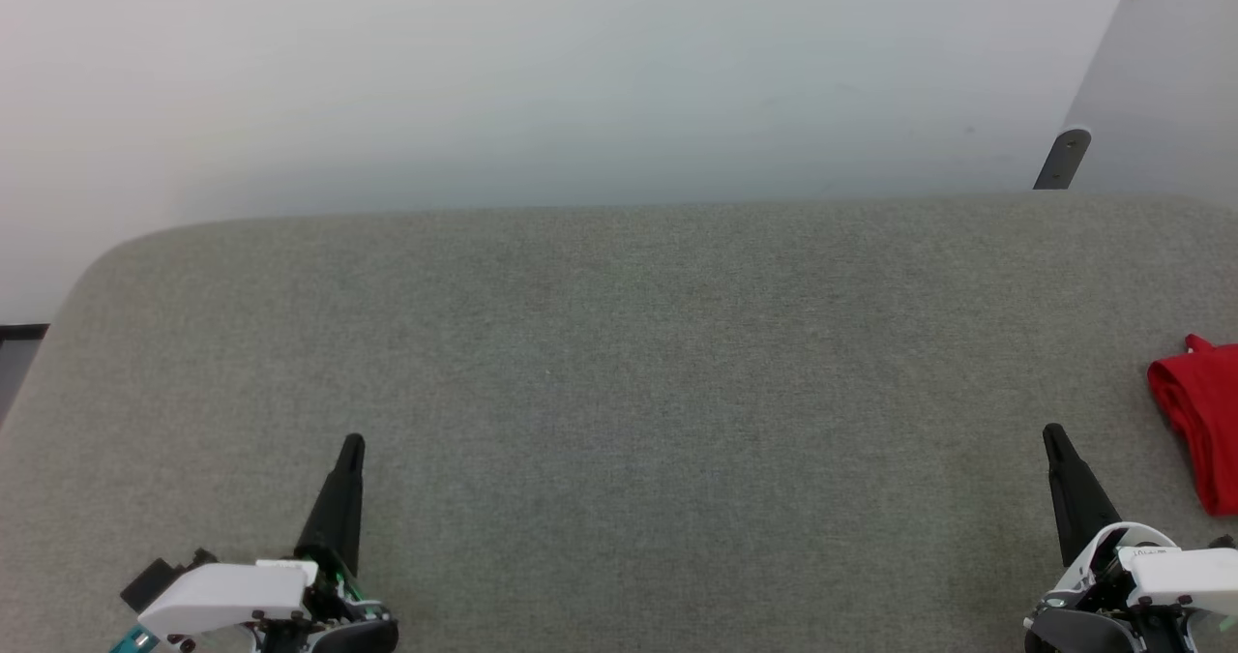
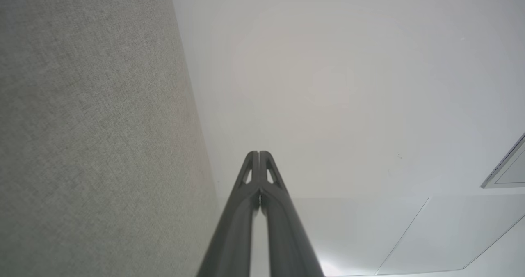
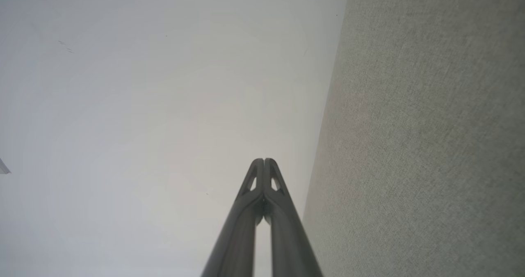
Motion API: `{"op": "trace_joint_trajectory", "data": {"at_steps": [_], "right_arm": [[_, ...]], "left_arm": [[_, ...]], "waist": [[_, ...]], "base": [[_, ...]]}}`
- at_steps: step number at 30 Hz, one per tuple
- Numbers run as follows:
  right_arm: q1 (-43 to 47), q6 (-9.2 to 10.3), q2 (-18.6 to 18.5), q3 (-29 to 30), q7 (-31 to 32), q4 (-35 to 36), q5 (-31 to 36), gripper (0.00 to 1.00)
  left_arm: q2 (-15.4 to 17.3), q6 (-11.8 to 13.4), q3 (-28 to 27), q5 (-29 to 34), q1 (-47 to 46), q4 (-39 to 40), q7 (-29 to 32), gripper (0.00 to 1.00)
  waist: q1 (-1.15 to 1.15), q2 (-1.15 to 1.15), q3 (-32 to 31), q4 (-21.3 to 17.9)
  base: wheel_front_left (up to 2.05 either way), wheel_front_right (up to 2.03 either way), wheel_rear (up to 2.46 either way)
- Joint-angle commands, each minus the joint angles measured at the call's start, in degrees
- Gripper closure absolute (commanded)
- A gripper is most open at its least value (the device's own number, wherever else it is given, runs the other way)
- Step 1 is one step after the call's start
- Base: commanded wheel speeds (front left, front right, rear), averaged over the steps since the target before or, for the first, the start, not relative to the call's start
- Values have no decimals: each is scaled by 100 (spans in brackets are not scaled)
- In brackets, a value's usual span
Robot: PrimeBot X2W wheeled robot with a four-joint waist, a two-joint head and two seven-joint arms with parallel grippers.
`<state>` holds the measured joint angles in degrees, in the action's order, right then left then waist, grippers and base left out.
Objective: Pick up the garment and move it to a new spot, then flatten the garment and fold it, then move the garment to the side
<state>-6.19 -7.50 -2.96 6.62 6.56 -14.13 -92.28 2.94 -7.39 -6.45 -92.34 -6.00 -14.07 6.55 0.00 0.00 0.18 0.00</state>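
The garment lies as a red bundle at the far right edge of the grey fabric surface, cut off by the head view's border; its sleeves and number are hidden. My right gripper stands at the lower right, a short way left of the garment and apart from it, fingertips together with nothing between them. My left gripper rests at the lower left, far from the garment, also shut and empty. In the wrist views, the left gripper and the right gripper each show tips pressed together above the grey surface.
A pale wall rises behind the surface's rounded far edge. A dark bracket and a slanted white panel stand at the back right. A dark strip of floor shows past the left edge.
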Motion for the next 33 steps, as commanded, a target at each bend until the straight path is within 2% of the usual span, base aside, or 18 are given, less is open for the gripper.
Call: {"op": "trace_joint_trajectory", "data": {"at_steps": [1,33], "right_arm": [[-21,2,22,0,8,-1,-15,100],[-21,2,22,-2,7,-1,-17,100]], "left_arm": [[-9,-18,-19,-11,-60,-7,19,100],[-10,-18,-21,-9,-60,-7,22,100]], "waist": [[0,0,0,0],[0,0,0,0]], "base": [[0,0,0],[0,0,0]]}}
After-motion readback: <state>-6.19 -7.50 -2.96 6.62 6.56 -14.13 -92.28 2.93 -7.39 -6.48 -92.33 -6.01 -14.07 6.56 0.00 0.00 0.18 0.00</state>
